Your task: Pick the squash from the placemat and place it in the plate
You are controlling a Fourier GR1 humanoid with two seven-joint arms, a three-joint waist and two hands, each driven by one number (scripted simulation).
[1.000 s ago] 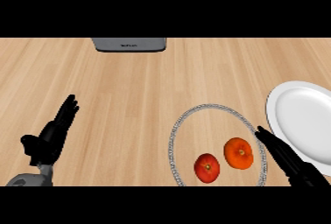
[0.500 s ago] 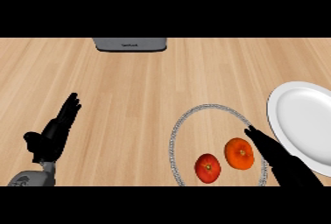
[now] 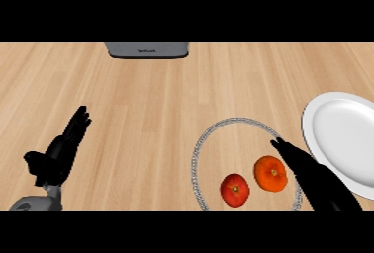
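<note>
Round clear placemat with beaded grey rim (image 3: 196,163) on light wooden counter (image 3: 161,94). On it: orange round squash (image 3: 270,173), red round tomato (image 3: 234,189) left of it, nearer view's lower edge. White round plate (image 3: 343,138) right of placemat. Grey box-shaped appliance (image 3: 147,50) at far edge.

Plate (image 3: 343,136) seemingly cut off rightward

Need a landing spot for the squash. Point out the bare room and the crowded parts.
Bare: the white plate, and the counter between the left hand and placemat. Crowded: the placemat's lower half, with orange squash, red fruit and right hand.
</note>
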